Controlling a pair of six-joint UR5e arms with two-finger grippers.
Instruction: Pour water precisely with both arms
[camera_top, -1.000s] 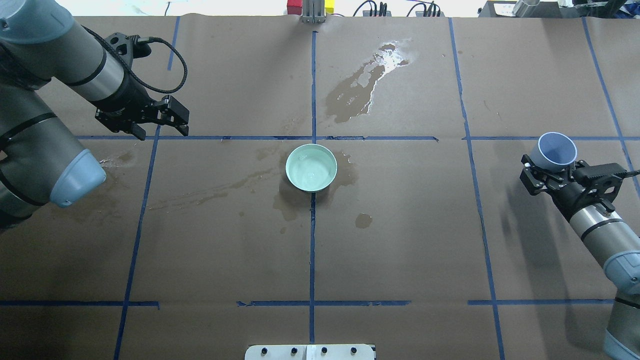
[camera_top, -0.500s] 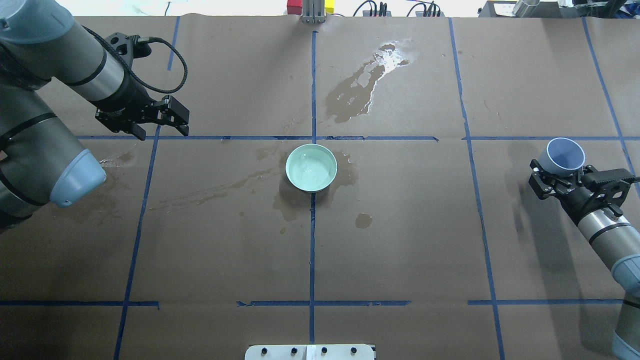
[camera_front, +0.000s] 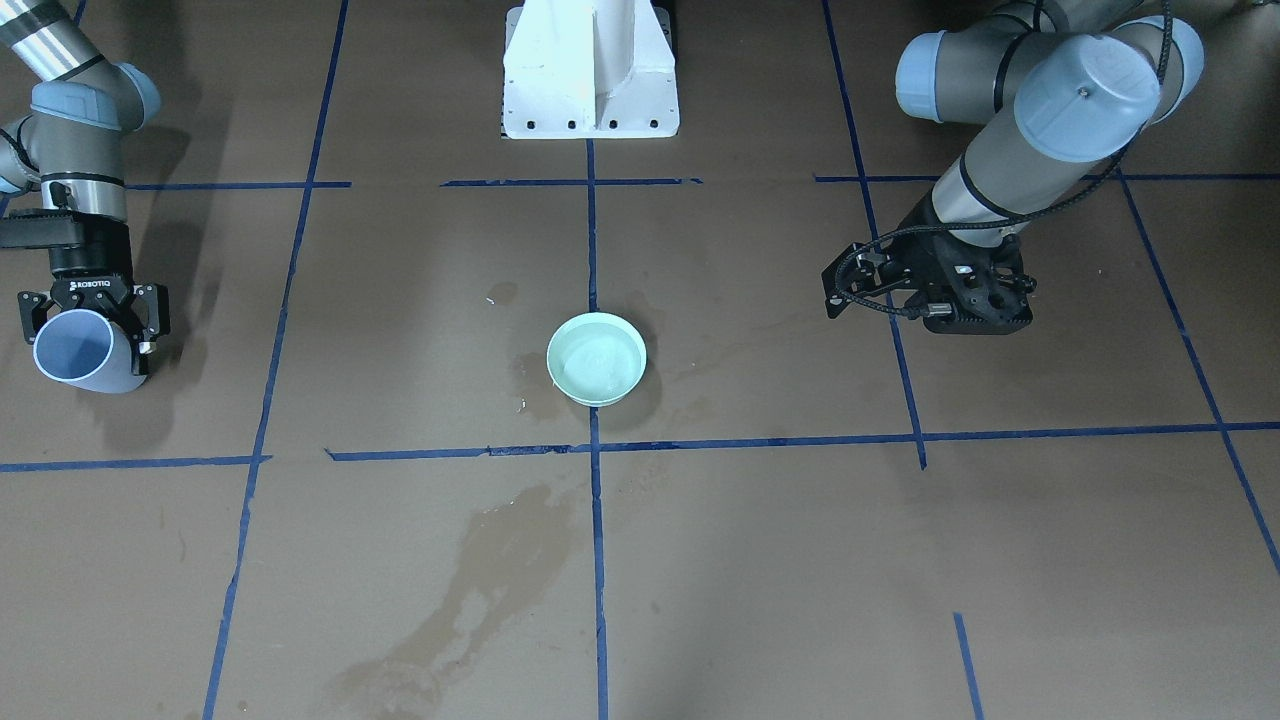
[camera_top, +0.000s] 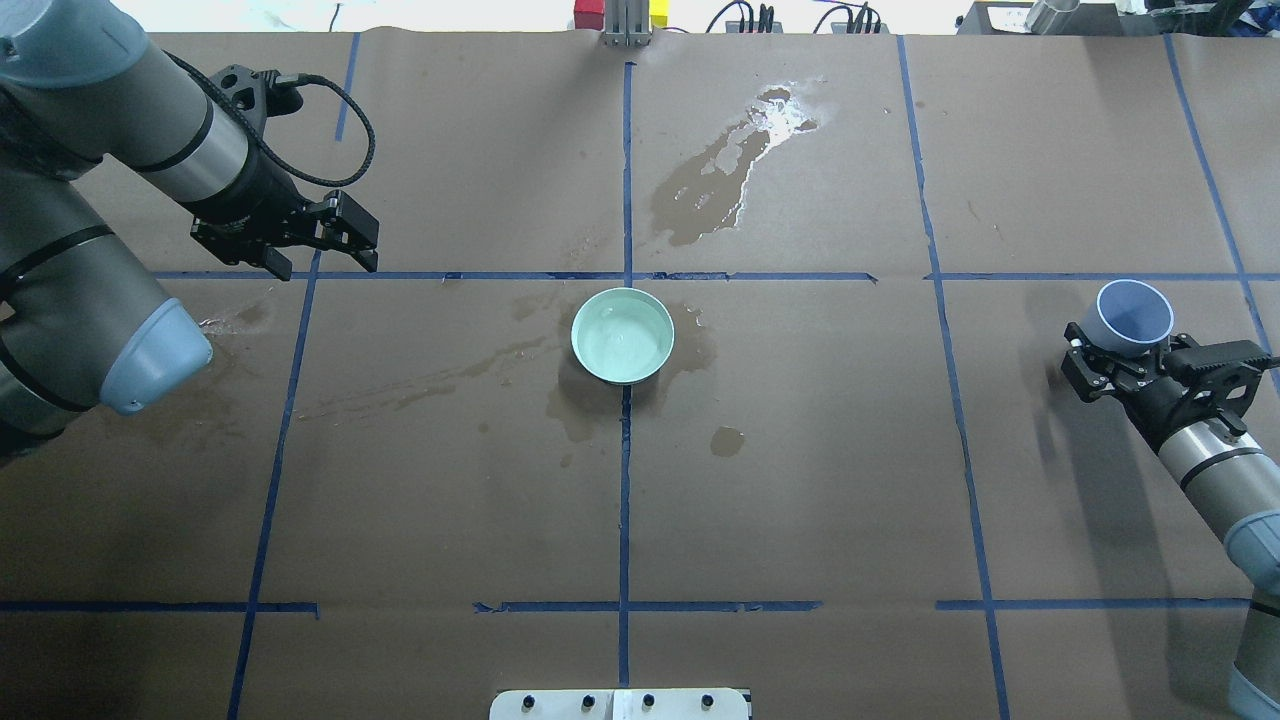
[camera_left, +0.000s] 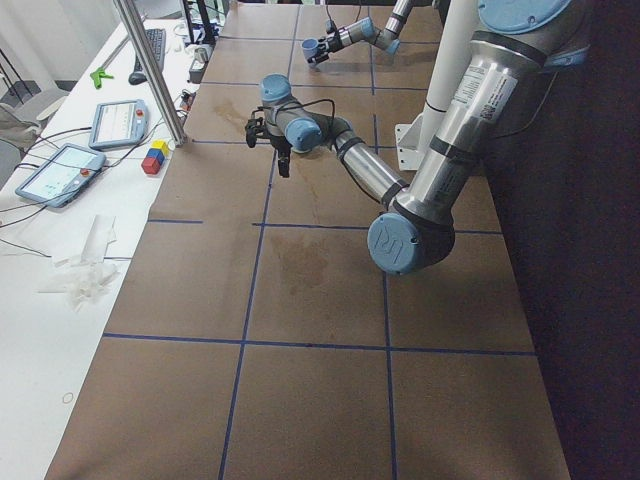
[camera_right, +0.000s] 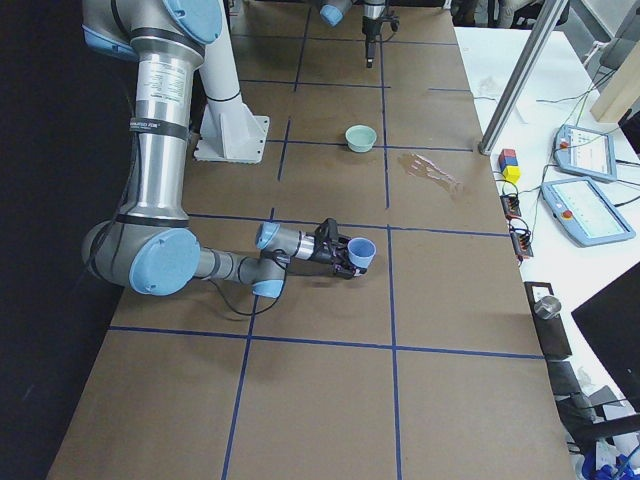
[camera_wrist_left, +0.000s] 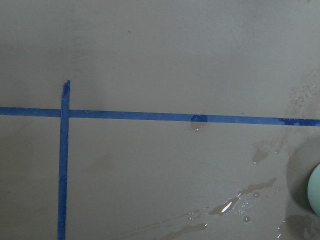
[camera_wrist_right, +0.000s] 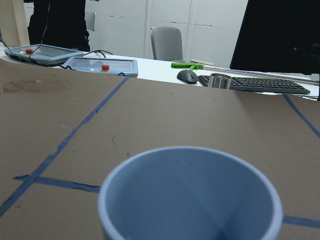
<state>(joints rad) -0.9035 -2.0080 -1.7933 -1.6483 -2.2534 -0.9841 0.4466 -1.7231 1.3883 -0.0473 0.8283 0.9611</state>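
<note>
R pincer (camera_top: 1120, 348) is clamped round a pale blue cup (camera_top: 1134, 314), held tilted near the tabletop's (camera_top: 800, 480) right edge. L pincer (camera_top: 325, 266) hangs wide open w/ nothing in it, over a blue tape line (camera_top: 480, 275). Water (camera_top: 622, 335) sits in the green bowl (camera_top: 622, 381) at mid-tabletop, well apart from both pincers. Dark wet stains (camera_top: 700, 190) lie around & beyond the bowl.

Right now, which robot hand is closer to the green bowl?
Left. The left hand hovers off the bowl's left; the right hand, holding the cup, is farther out right.
</note>
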